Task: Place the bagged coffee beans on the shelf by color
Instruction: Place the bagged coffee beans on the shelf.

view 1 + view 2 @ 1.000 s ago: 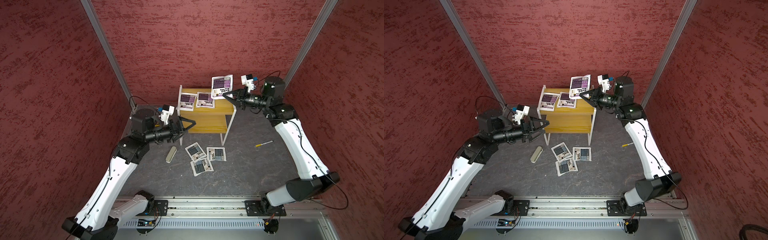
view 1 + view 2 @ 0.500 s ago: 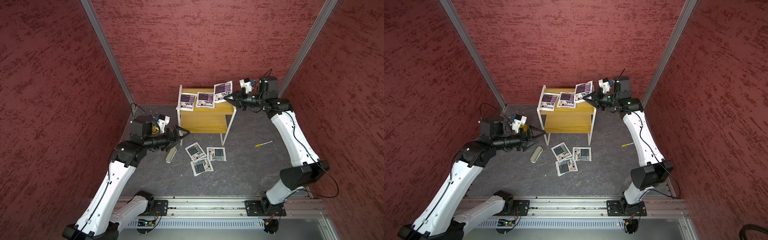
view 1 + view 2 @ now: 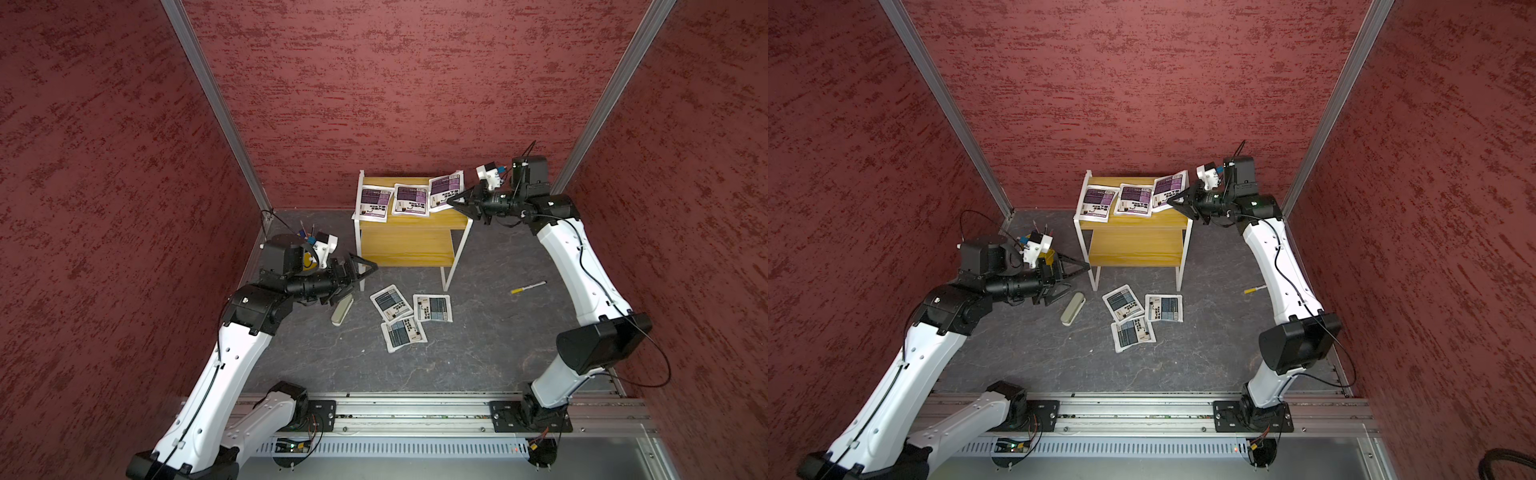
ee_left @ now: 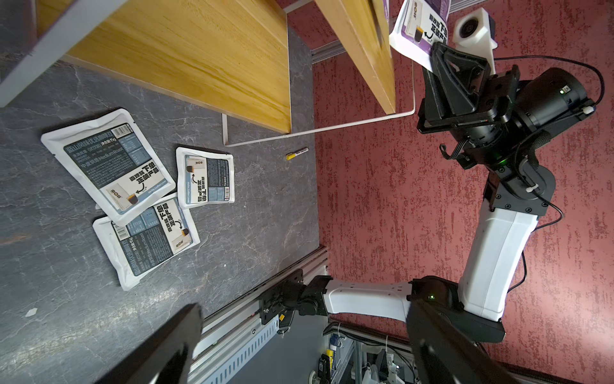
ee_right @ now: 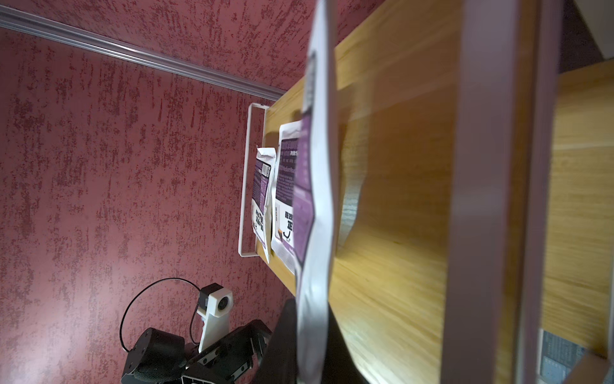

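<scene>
Nearest us, on the dark grey, stone-patterned counter (image 3: 478, 353), we find three flat white pouches with grey-blue label blocks (image 3: 432, 308) lying in a loose cluster, two of them overlapping. Just left of them lies an elongated grey-green case (image 3: 342, 311), and over its far end hangs the left gripper (image 3: 365, 279), its jaws spread wide apart. Off to the right, well apart from the cluster, a slim white pen with a yellow end (image 3: 528, 287) rests on the counter. Behind all this stands the small two-tier shelf with a thin white metal frame and yellow wooden boards (image 3: 407, 245), its front legs just beyond the cluster. On its top board we count three flat white pouches with purple label blocks (image 3: 410, 200) in a row, the left one overhanging the left edge. The rightmost purple pouch (image 3: 446, 192) sits tilted, its right end raised off the board, as the right wrist view shows, and the right gripper (image 3: 452, 202) is clamped on that pouch's near right corner, at the shelf's right edge.
</scene>
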Robot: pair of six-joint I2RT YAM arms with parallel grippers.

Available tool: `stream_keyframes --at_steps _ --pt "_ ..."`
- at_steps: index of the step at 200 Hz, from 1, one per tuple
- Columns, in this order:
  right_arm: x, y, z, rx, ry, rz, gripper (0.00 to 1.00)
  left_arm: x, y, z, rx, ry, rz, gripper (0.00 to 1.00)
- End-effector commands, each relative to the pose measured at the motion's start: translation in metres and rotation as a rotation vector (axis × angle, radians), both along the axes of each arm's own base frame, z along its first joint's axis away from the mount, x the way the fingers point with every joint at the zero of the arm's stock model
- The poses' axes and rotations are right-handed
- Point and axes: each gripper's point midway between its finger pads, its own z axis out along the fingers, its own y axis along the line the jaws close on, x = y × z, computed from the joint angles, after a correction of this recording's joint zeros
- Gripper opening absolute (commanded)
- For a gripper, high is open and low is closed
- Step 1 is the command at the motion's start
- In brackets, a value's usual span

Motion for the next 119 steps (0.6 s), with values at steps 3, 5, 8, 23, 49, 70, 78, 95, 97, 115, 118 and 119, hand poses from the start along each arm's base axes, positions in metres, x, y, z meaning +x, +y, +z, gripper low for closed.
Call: stream_keyframes --at_steps 3,5,8,23,49,70,78,95,97,115,118,119 --pt "0.002 -0.007 0.009 -0.015 -0.041 -0.013 0.21 -0.003 0.001 0.001 -0.007 -0.014 -0.007 1.00" --pt "0.002 -0.007 0.009 -0.017 -0.041 -0.014 0.22 -0.003 0.001 0.001 -0.007 -0.014 -0.007 1.00" --pt "0.002 -0.007 0.009 -0.017 -0.041 -0.014 0.23 -0.003 0.001 0.001 -0.007 -0.014 -0.006 1.00" --pt "0.003 -0.008 0.007 -0.019 -0.038 -0.015 0.33 -0.003 0.001 0.000 -0.008 -0.012 -0.006 1.00" --pt "0.001 -0.010 0.010 -0.020 -0.045 -0.015 0.52 -0.004 0.002 -0.001 -0.010 -0.010 -0.004 1.00" --pt "-0.003 -0.013 0.012 -0.028 -0.048 -0.021 0.56 -0.004 0.002 -0.001 -0.012 -0.007 0.000 1.00" --pt "-0.006 -0.014 0.012 -0.035 -0.042 -0.024 0.57 -0.004 0.002 -0.001 -0.013 -0.006 0.000 1.00" --pt "-0.013 -0.019 0.013 -0.072 -0.040 -0.035 0.60 -0.004 0.002 -0.001 -0.017 -0.007 0.002 1.00" --pt "-0.014 -0.020 0.013 -0.076 -0.037 -0.036 0.61 -0.004 0.002 -0.001 -0.017 -0.006 0.002 1.00" --pt "-0.020 -0.028 0.013 -0.138 -0.034 -0.058 0.65 -0.003 0.001 -0.001 -0.025 -0.007 0.003 1.00" --pt "-0.021 -0.029 0.013 -0.148 -0.035 -0.060 0.67 -0.003 0.001 -0.001 -0.026 -0.007 0.004 1.00" --pt "-0.021 -0.029 0.013 -0.152 -0.035 -0.062 0.67 -0.002 0.001 -0.001 -0.026 -0.005 0.005 1.00"
